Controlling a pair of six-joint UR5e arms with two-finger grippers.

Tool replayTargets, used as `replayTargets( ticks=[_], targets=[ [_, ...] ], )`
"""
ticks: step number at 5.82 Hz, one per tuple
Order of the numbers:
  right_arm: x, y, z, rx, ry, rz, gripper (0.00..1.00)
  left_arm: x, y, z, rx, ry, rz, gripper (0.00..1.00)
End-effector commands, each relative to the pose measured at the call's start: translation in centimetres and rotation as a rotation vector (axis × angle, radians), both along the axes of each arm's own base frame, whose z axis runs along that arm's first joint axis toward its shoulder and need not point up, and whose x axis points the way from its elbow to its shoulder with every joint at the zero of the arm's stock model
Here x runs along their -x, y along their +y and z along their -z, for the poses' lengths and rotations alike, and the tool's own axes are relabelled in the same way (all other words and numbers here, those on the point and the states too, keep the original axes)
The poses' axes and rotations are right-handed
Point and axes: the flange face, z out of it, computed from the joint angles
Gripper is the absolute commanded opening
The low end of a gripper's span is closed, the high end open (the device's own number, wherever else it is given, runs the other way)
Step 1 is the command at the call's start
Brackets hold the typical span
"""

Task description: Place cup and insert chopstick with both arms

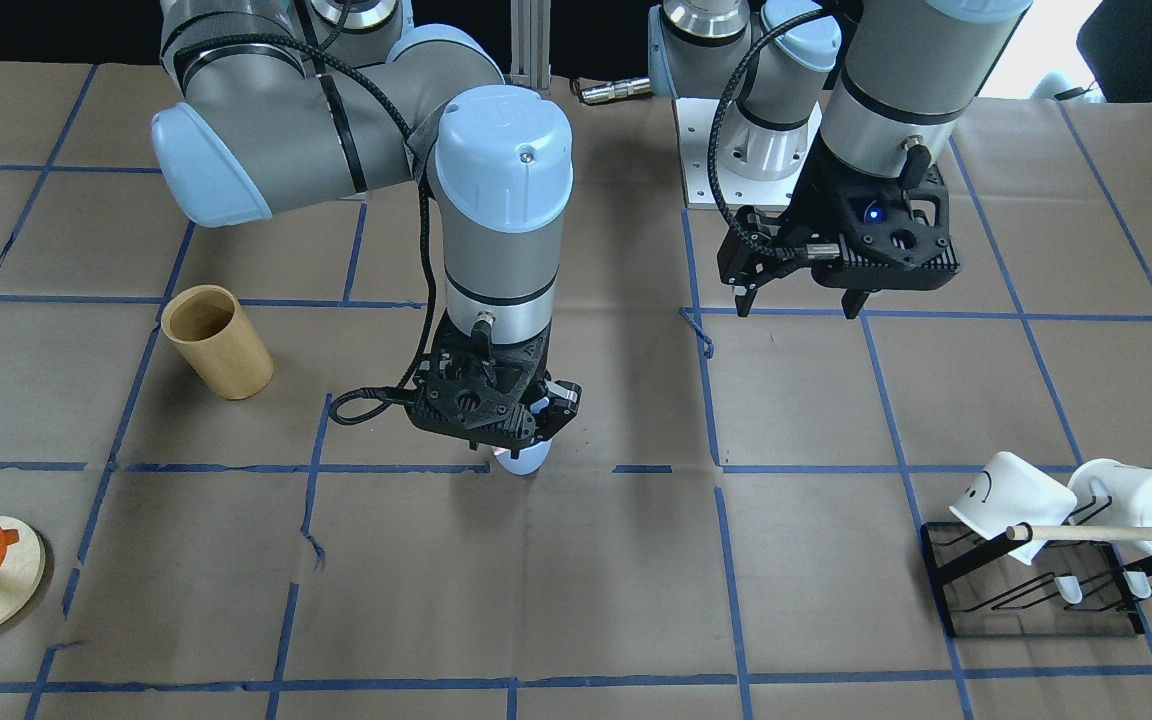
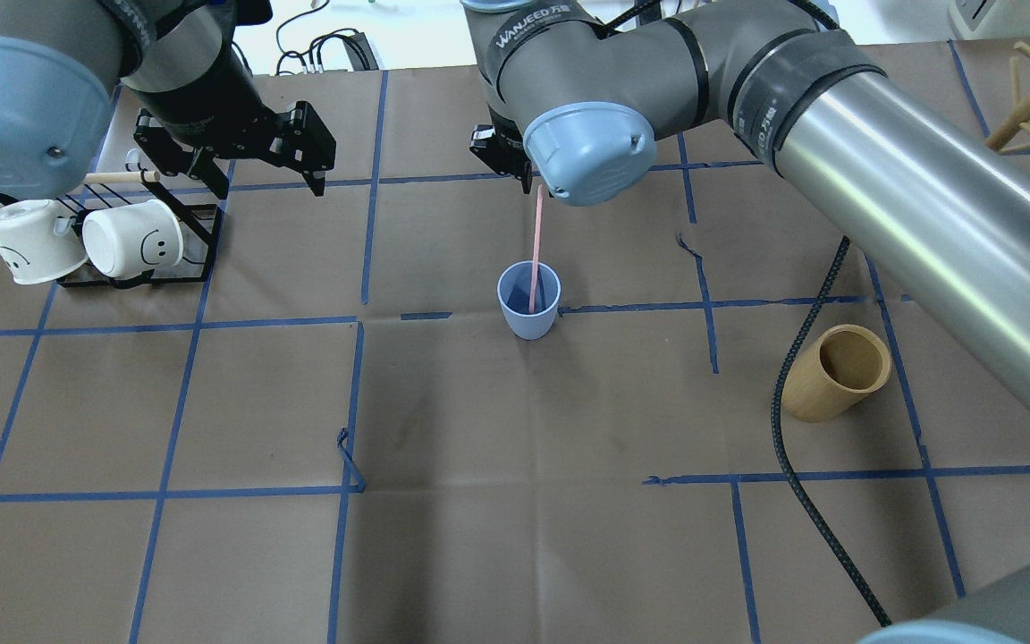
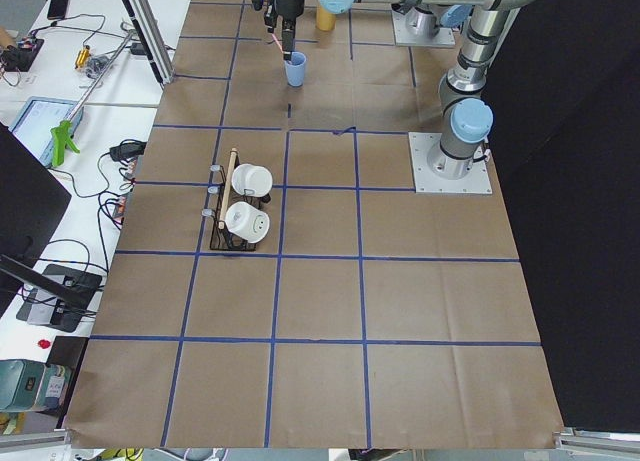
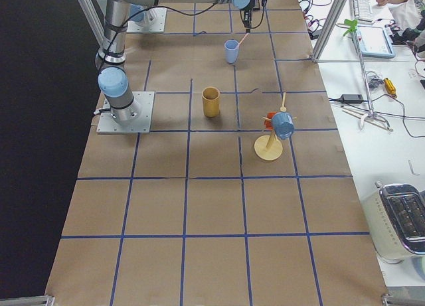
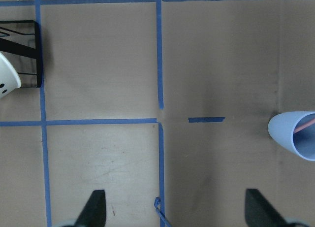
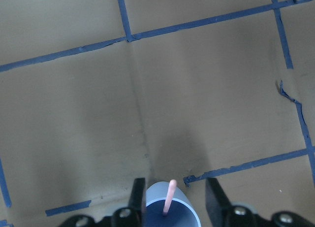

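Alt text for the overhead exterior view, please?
A pale blue plastic cup stands upright mid-table with a thin pink chopstick leaning in it, below the right arm's tool. The left tool hangs open near a black wire rack of white mugs.

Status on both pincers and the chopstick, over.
Left pincer open, empty. Right pincer open over the cup. Chopstick in the cup, leaning. Nothing in the way.

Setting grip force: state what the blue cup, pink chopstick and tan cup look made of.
Blue cup: likely plastic, matte, uniform colour, thin wall. Pink chopstick: probably plastic, smooth, evenly coloured; uncertain. Tan cup: looks like bamboo or wood, wood-toned wall, low sheen.
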Motion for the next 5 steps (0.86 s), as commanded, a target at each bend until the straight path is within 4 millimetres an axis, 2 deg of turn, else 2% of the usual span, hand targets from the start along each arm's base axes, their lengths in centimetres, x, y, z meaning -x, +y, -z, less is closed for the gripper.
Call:
replayTargets(
  ticks=[1,2,3,4,5],
  targets=[
    [1.0,0.3,-5.3,-0.013,0.002,-0.025,1.0,0.0,0.0,0.1,-0.003,0.0,0.001,0.99],
    [2.5,1.5,-8.8,-0.052,0.03,-0.063,1.0,0.0,0.0,0.1,-0.003,0.0,0.001,0.99],
    [6.7,2.5,-11.4,-0.098,0.045,-0.05,1.0,0.0,0.0,0.1,-0.003,0.0,0.001,0.99],
    [13.1,3.8,-13.6,-0.199,0.037,-0.058,1.0,0.0,0.0,0.1,-0.003,0.0,0.001,0.99],
    [18.3,5.3,-13.1,-0.28,0.003,-0.081,1.0,0.0,0.1,0.2,-0.005,0.0,0.001,0.99]
  ],
)
